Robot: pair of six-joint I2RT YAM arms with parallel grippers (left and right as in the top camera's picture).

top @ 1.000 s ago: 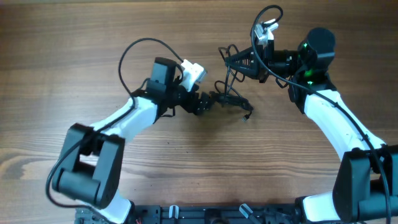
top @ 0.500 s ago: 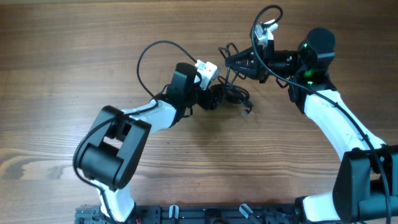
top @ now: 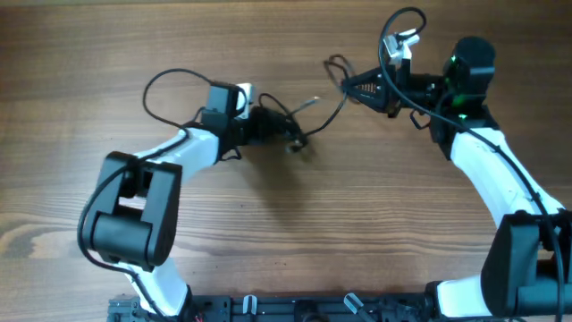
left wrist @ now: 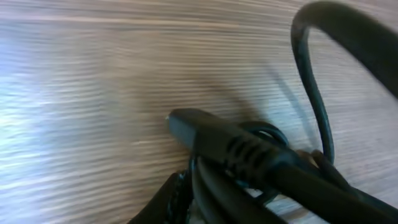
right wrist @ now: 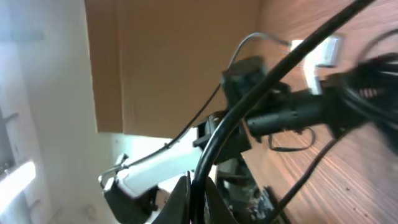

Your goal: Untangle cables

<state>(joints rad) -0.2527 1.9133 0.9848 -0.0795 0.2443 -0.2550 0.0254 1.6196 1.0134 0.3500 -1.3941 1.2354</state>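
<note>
While the cables (top: 295,134) are lying bunched on the wooden surface (top: 268,233), left of centre and toward the far side, the left end effector (top: 271,127) is pinching the bundle with its jaws nearly together. One strand is stretching rightward to the right end effector (top: 350,85), which is clamping it, fully closed.

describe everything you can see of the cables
The cables are thin, black, rubbery-looking cords with a silvery plug end. A small tangled clump sits on or just above the wooden table at the left gripper, which pinches it. One strand curves up to the right gripper, shut on it, with a small loop beyond.
</note>
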